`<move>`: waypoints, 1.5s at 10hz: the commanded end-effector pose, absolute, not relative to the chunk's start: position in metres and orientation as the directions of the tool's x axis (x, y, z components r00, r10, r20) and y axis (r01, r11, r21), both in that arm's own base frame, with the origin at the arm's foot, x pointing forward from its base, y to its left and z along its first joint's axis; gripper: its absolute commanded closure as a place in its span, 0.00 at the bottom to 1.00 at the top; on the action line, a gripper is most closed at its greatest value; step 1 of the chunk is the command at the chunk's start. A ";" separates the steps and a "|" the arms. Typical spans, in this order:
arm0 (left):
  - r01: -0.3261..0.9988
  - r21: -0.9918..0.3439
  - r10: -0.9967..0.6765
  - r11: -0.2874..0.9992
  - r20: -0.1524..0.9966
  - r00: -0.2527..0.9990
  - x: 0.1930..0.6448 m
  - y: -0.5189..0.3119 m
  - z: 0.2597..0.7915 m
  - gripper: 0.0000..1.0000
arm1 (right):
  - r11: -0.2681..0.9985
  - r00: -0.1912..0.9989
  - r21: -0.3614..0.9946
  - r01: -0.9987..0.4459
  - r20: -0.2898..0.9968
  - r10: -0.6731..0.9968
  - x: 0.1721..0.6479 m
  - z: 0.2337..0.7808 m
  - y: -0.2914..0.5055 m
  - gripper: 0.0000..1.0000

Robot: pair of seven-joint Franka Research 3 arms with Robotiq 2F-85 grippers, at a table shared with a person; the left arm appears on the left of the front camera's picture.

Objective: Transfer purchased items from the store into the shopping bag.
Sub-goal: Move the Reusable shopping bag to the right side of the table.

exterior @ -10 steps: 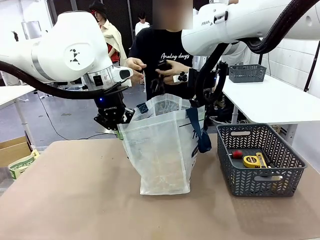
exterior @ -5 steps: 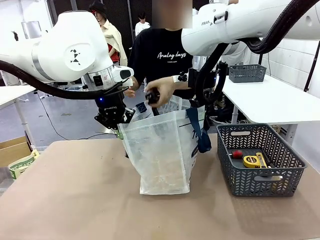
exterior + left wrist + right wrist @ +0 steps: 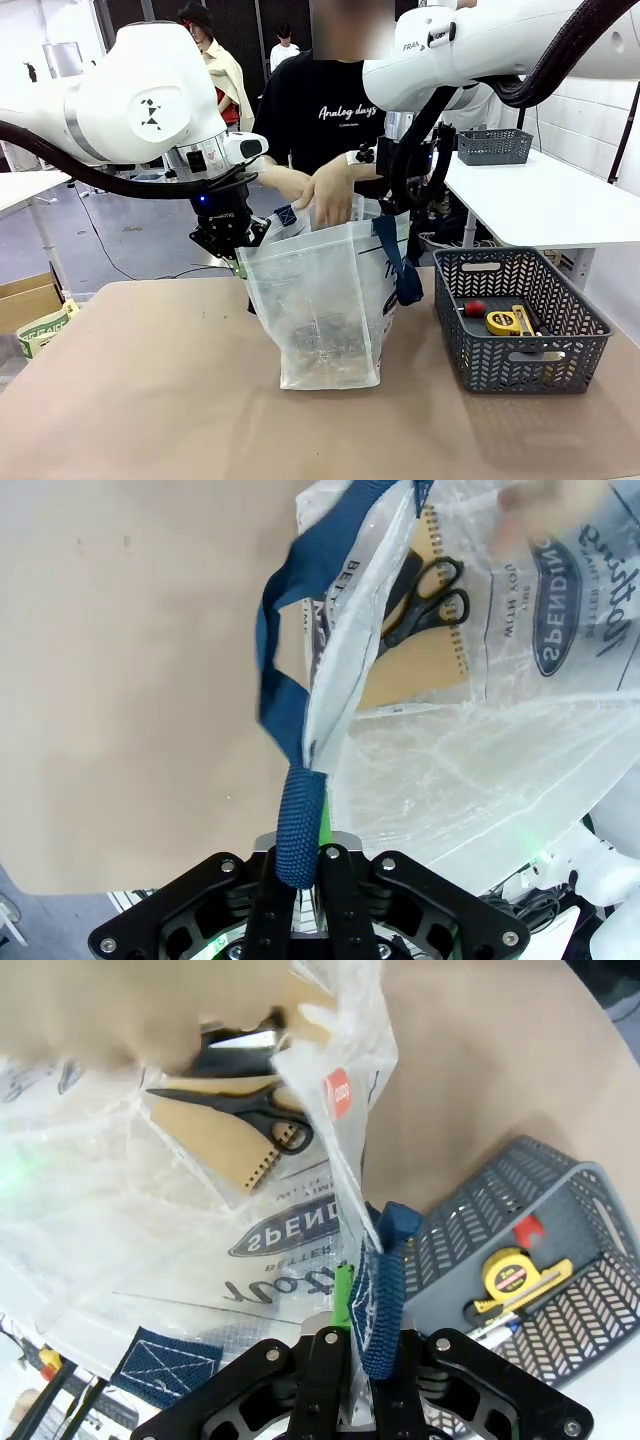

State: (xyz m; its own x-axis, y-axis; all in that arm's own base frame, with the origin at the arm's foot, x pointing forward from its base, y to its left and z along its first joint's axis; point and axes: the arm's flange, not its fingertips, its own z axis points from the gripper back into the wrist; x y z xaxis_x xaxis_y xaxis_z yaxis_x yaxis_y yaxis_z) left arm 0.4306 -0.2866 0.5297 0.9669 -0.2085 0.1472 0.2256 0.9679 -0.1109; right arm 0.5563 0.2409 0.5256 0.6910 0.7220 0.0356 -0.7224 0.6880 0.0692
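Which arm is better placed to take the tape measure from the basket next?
Probably right: the right gripper holds the shopping bag's edge nearest the basket; the left gripper holds the far edge.

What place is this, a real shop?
Probably a robot lab playing shop, not a real store: the left pincer and right pincer hold a shopping bag by its straps, a person's hand reaches in, and a white table stands behind.

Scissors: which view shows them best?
Right wrist view: the black scissors show both loops and blades on a brown pad inside the shopping bag. Left wrist view: there too, below a person's blurred hand. Front view: a dark blur through the plastic.
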 end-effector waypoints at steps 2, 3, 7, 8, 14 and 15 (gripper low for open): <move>0.225 -0.110 -0.208 0.968 0.148 0.967 0.431 -0.286 0.530 1.00 | 0.701 0.704 0.067 -0.710 0.029 0.710 0.557 0.524 0.237 1.00; 0.225 -0.110 -0.208 0.968 0.148 0.967 0.431 -0.286 0.530 1.00 | 0.701 0.704 0.067 -0.710 0.029 0.710 0.557 0.524 0.237 1.00; 0.225 -0.110 -0.208 0.968 0.148 0.967 0.431 -0.286 0.530 1.00 | 0.701 0.704 0.067 -0.710 0.029 0.710 0.557 0.524 0.237 1.00; 0.225 -0.110 -0.208 0.968 0.148 0.967 0.431 -0.286 0.530 1.00 | 0.701 0.704 0.067 -0.710 0.029 0.710 0.557 0.524 0.237 1.00; 0.225 -0.110 -0.208 0.968 0.148 0.967 0.431 -0.286 0.530 1.00 | 0.701 0.704 0.067 -0.710 0.029 0.710 0.557 0.524 0.237 1.00; 0.225 -0.110 -0.208 0.968 0.148 0.967 0.431 -0.286 0.530 1.00 | 0.701 0.704 0.067 -0.710 0.029 0.710 0.557 0.524 0.237 1.00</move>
